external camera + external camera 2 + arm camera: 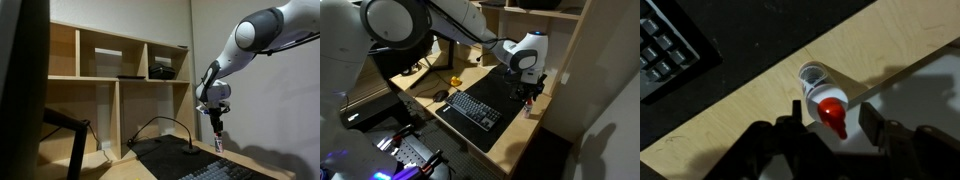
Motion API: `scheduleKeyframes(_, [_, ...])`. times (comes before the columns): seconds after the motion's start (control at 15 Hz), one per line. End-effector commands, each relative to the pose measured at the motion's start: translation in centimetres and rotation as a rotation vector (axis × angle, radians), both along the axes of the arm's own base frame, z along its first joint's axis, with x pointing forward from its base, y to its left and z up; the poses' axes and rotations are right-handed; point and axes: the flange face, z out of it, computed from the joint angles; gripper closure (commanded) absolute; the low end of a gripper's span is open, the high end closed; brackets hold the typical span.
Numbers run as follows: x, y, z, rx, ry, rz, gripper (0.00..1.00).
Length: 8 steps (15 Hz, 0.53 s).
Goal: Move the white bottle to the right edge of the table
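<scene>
The white bottle [818, 85] with a red pointed cap stands upright on the pale wood table [730, 120], close to its edge. In the wrist view my gripper [832, 128] is straight above it, with one finger on each side of the cap. The right finger stands clear of the cap, so the gripper looks open. In both exterior views the gripper [218, 128] [530, 92] hangs just over the bottle [220, 146] [529, 110] at the table's edge.
A black keyboard [475, 108] lies on a dark desk mat [740, 40] beside the bottle. A mouse [440, 96] and a small yellow object [455, 82] lie further along. A light-wood cubby shelf [110, 70] stands behind the table.
</scene>
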Motion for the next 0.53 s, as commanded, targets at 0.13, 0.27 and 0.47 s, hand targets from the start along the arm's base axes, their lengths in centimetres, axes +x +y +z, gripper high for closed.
scheduleKeyframes(0.13, [-2.6,-0.4,5.2,0.027,-0.126,-0.021,0.00])
scheduleKeyframes(0.27, [-4.2,0.1,7.5,0.058,-0.168,0.028,0.00])
scheduleKeyframes(0.47, [-3.1,-0.4,7.7,0.063,-0.157,0.045,0.00])
